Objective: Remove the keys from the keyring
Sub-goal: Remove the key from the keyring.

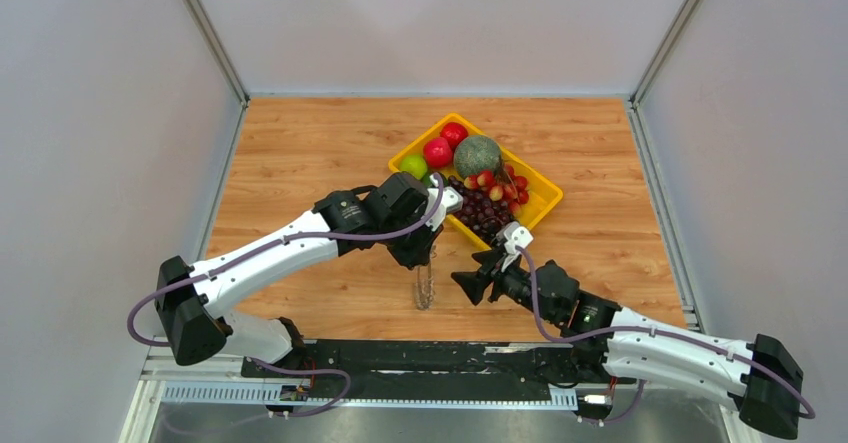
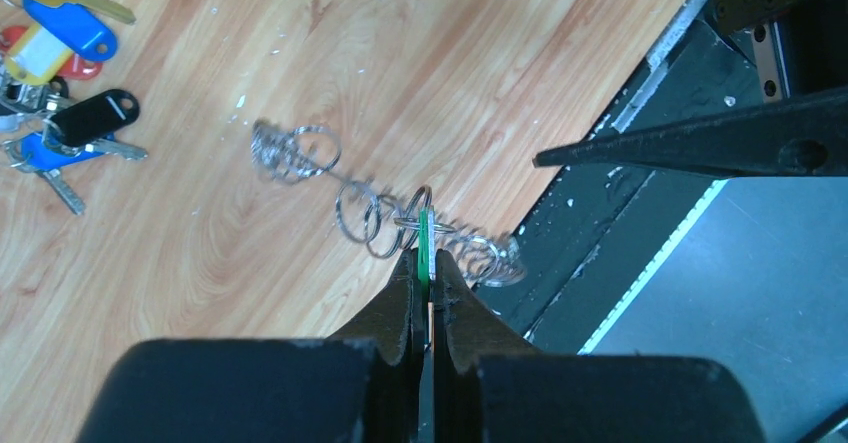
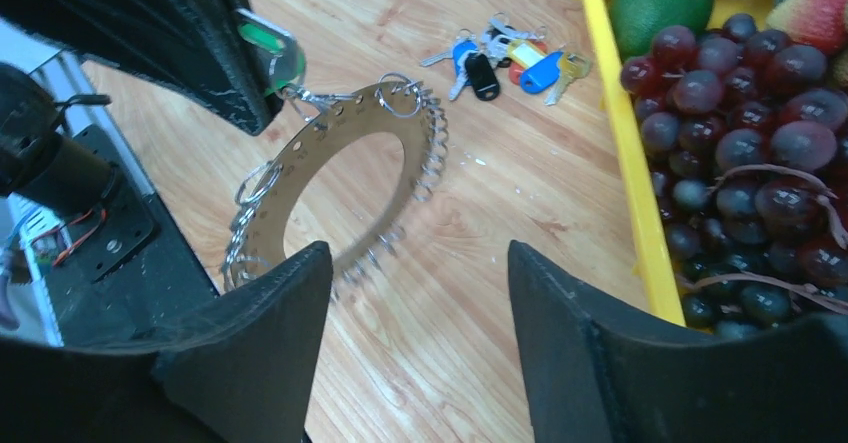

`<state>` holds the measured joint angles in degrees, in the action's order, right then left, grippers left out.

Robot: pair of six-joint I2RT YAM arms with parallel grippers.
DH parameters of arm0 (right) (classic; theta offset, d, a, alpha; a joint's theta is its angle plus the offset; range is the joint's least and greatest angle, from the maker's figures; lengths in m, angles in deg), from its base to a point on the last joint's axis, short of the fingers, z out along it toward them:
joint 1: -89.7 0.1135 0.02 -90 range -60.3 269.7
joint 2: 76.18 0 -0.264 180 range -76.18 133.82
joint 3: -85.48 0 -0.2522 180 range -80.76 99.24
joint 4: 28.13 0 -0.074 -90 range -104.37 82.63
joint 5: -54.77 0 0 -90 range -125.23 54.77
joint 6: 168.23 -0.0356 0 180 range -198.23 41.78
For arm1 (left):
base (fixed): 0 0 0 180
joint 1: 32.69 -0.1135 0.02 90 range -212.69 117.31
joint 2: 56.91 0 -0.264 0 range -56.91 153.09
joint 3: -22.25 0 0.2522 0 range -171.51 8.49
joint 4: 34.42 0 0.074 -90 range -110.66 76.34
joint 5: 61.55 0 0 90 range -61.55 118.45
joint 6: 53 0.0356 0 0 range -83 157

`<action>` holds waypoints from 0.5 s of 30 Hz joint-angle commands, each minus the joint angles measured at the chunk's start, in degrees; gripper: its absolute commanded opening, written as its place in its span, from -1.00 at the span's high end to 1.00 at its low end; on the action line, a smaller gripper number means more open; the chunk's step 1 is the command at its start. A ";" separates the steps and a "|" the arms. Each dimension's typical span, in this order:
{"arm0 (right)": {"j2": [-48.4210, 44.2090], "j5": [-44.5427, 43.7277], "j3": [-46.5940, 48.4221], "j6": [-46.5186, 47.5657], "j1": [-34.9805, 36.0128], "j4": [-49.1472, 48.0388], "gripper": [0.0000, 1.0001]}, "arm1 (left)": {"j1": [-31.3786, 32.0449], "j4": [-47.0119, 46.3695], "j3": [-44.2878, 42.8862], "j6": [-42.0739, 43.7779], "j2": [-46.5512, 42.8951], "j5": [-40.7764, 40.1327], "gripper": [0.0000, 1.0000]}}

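Observation:
My left gripper [image 2: 428, 259] is shut on the small green tag [image 2: 424, 235] of the keyring [image 3: 335, 168]. This is a wide flat metal ring that hangs tilted from the tag above the wood, near the table's front edge [image 1: 425, 289]. Only small silver loops are strung round its rim, with no keys on them. My right gripper [image 3: 415, 253] stands open just to the right of the ring [image 1: 467, 281], level with its lower part. Nothing is between its fingers.
A small bunch of keys with blue, red and black heads [image 3: 505, 58] lies on the wood beyond the ring. At the back right, a yellow tray [image 1: 545, 208] holds grapes [image 3: 740, 133], a melon [image 1: 477, 154] and other fruit. The black base rail [image 2: 600, 233] runs close beneath the ring.

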<state>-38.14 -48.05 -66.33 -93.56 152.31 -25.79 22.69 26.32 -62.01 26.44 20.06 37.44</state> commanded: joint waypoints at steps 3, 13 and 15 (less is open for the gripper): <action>1.82 12.74 0.10 2.40 0.29 -6.53 -0.50 | -1.17 -3.40 0.65 0.24 -0.15 6.33 1.00; 15.01 8.12 2.60 1.07 2.09 -14.60 -0.61 | -2.97 -5.43 1.89 2.89 2.37 8.27 1.00; 16.64 3.42 3.48 0.13 2.05 -12.81 -0.58 | -3.42 -5.30 1.49 3.83 2.58 8.47 1.00</action>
<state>-23.72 -37.87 -66.19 -92.07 154.10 -34.99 20.37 23.48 -59.76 27.73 22.69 44.04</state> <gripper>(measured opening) 0.803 0.020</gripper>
